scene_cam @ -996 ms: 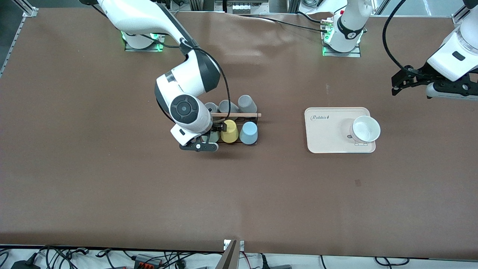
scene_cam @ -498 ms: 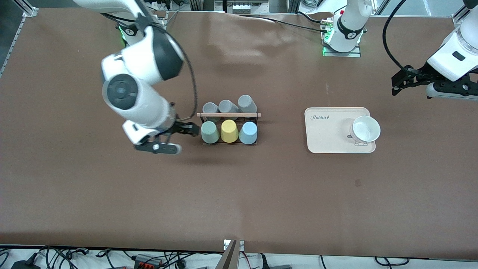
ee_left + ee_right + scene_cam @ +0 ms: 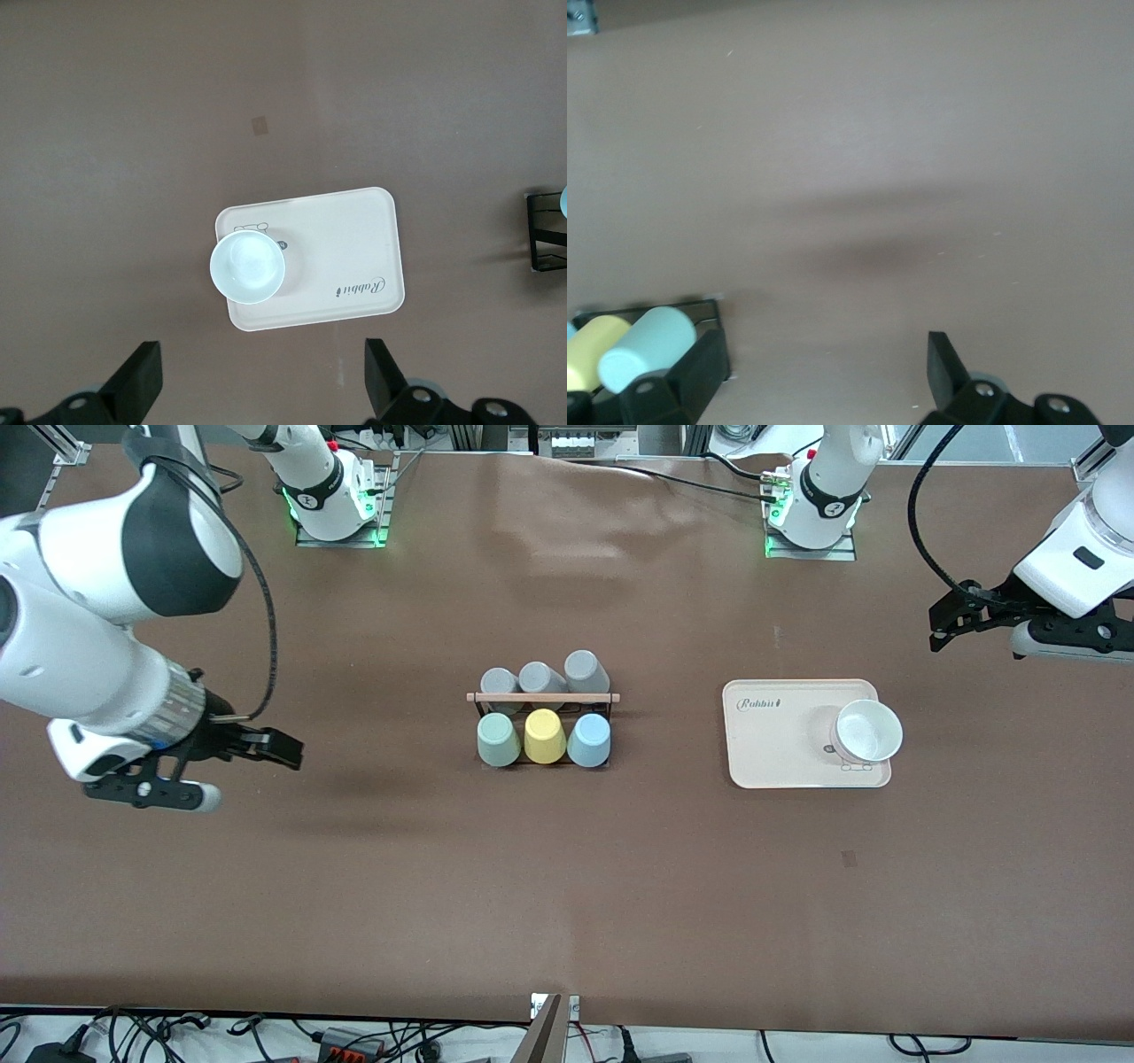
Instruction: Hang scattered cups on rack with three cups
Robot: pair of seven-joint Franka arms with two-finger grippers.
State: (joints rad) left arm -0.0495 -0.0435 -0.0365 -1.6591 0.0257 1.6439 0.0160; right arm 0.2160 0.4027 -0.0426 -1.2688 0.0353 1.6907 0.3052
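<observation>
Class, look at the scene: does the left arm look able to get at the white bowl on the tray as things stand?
Probably yes. The left gripper is open over bare table beside the tray, and the white bowl sits alone there with its mouth up. Nothing stands between them, and the right gripper is away at its own end.

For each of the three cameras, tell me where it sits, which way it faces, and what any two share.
Front view: high across the table, facing both bases; rack, beige tray, both arms.
Left wrist view: on the left arm, looking down at the tray and white bowl; left gripper open.
Right wrist view: on the right arm, looking down at the table; right gripper open.
Shared: rack, in all three.
</observation>
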